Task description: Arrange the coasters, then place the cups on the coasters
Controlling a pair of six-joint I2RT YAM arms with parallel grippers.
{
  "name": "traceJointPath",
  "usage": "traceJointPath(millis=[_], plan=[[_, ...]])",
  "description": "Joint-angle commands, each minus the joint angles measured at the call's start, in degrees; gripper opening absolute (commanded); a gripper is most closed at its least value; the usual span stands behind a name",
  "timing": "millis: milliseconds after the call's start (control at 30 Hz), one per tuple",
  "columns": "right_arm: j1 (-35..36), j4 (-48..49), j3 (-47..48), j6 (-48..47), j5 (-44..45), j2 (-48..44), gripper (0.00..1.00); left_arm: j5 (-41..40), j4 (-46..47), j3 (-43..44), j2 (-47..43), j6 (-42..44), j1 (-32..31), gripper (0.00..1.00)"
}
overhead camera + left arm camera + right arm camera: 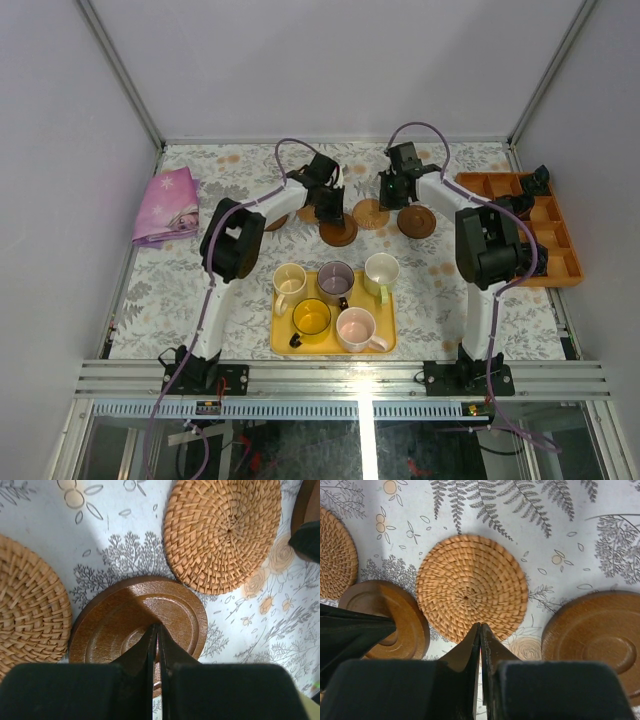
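Several round coasters lie in a row at the back of the table. My left gripper (330,208) (158,626) is shut, with its tips over a dark brown coaster (338,234) (125,625); nothing is between the fingers. A woven tan coaster (222,530) (470,587) (370,213) lies beside that one. My right gripper (394,192) (480,625) is shut and empty, its tips at this woven coaster's near edge. Another dark brown coaster (417,222) (595,640) lies to the right. Cream (289,280), grey-purple (335,281), pale greenish (381,272), yellow (311,318) and pink (357,328) cups stand on the yellow tray (385,345).
A pink cloth (165,205) lies at the back left. An orange compartment tray (555,265) sits along the right edge, behind the right arm. One more woven coaster (27,615) lies left of the left gripper, partly hidden by the arm in the top view.
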Motion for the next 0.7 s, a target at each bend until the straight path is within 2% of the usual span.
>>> traceJointPath(millis=[0,400,667], plan=[[0.68,1.84,4.01,-0.16,-3.36,1.36,0.04,-3.51,0.08,3.19,2.86,-2.27,0.29,0.03],[1.28,2.09,6.31,-0.68,-4.17,4.70,0.04,-4.43,2.55,8.44,5.67,-6.53,4.73,0.07],[1.27,1.00,7.76,-1.03,-3.54,6.59,0.03,-1.76,3.50,12.09,8.23,-8.10,6.02,0.11]])
